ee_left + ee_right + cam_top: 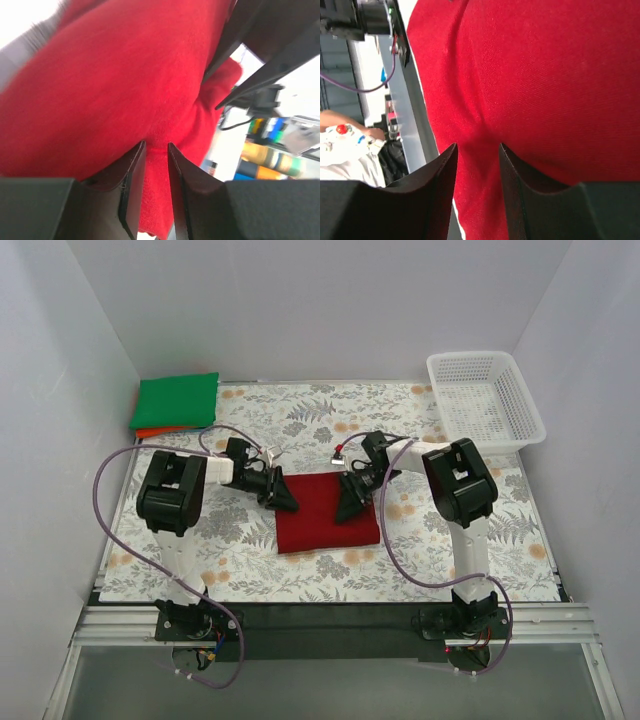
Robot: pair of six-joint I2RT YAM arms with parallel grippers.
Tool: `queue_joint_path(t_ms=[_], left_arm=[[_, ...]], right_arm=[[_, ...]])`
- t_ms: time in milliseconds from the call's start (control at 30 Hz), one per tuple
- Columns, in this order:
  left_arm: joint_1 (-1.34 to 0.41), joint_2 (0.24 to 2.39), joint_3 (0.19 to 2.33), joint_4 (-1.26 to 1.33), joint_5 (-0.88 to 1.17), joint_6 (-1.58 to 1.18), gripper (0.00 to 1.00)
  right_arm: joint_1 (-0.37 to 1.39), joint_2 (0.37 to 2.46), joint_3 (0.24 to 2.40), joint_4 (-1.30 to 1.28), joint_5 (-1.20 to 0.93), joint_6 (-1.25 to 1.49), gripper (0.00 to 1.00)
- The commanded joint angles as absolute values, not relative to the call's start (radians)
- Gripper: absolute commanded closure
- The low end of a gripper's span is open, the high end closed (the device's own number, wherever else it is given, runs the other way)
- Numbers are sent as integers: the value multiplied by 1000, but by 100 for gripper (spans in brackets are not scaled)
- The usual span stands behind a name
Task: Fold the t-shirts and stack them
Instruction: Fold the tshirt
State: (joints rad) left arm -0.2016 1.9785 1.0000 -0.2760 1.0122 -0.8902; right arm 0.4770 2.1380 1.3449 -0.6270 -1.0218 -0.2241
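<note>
A dark red t-shirt lies folded into a rough rectangle at the middle of the table. My left gripper rests at its upper left edge and my right gripper on its upper right part. In the left wrist view the red cloth fills about half the frame, and the left gripper has a narrow gap between its jaws. The right gripper stands wider apart over the same cloth. A folded bright green t-shirt sits on an orange one at the back left corner.
A white lattice basket stands at the back right corner. The floral table cover reaches the white walls on three sides. Purple cables loop beside each arm base.
</note>
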Motion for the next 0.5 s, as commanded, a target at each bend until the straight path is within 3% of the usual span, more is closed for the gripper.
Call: queue_joint_path(t_ms=[0,133,300,367,467], left_arm=[[-147,2078,1156,-256,940,-867,76],[-106,2083,1265,-317,977,-812,75],[-115,1883,1183,-368,1098,-810,73],[-135,1792,1120,-354,1123,-837,73],[-213,1709,1019,-245,1115,-958,75]], right_arm=[[431,2169,1438,-545,-898,-233,53],[402,2135,1550,-571,-900,-213,50],[400,1936,1522,-600,-1044,-157,40],[411,1895,1441,-592,-1098,-132,42],[440,1867,1326,-549,-1138,-98,54]])
